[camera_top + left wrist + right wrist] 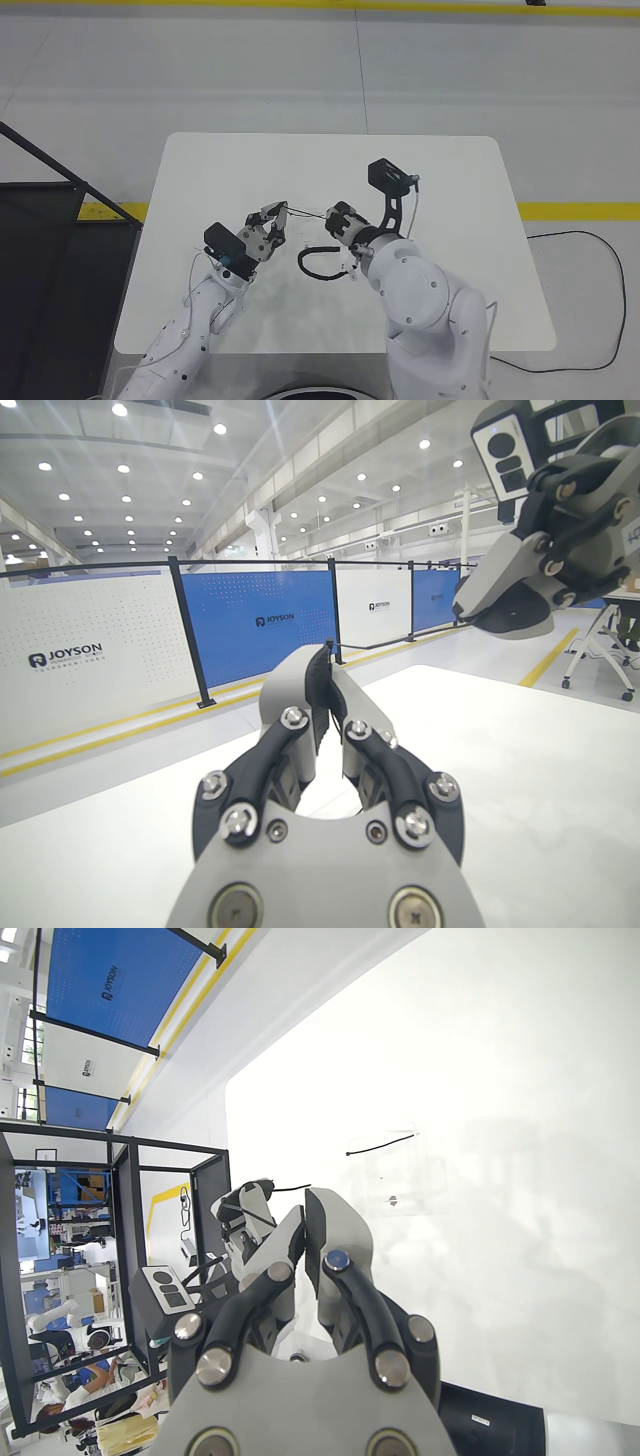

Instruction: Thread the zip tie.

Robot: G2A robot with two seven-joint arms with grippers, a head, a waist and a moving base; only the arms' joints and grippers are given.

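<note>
I see the white desk (450,180) under both arms. My left tool (326,665) is clenched on the zip tie (306,213) near its head. My right tool (306,1208) faces it close by, pinched on the tail end. The thin black tie spans the short gap between them, held above the desk's middle.

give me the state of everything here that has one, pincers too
zip tie, lifted off the table, stretched between the two pincers, no closed loop visible
left pincer, shut on the zip tie
right pincer, shut on the zip tie
</note>
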